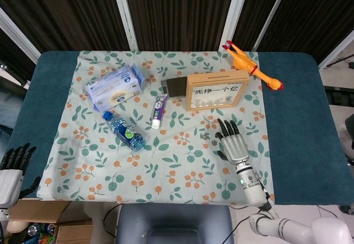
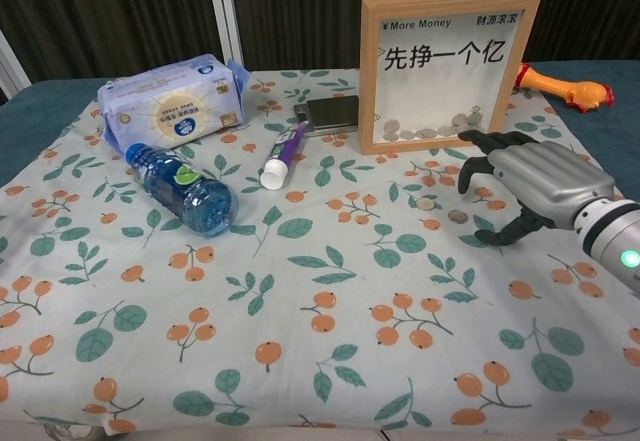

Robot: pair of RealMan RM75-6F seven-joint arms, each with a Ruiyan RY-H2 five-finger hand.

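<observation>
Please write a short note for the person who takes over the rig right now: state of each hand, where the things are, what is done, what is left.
Right hand: open, fingers spread, low over the cloth, holding nothing.
Left hand: open, over the table's front left corner.
Two coins lie on the cloth just left of the right hand, in front of the coin frame, which stands upright with coins inside.
Done: nothing picked up yet.
Left: likely both loose coins.

Bottle (image 1: 124, 131) left of toothpaste (image 1: 159, 110); wooden frame (image 1: 217, 90) right; right hand (image 1: 233, 143) before frame.
</observation>
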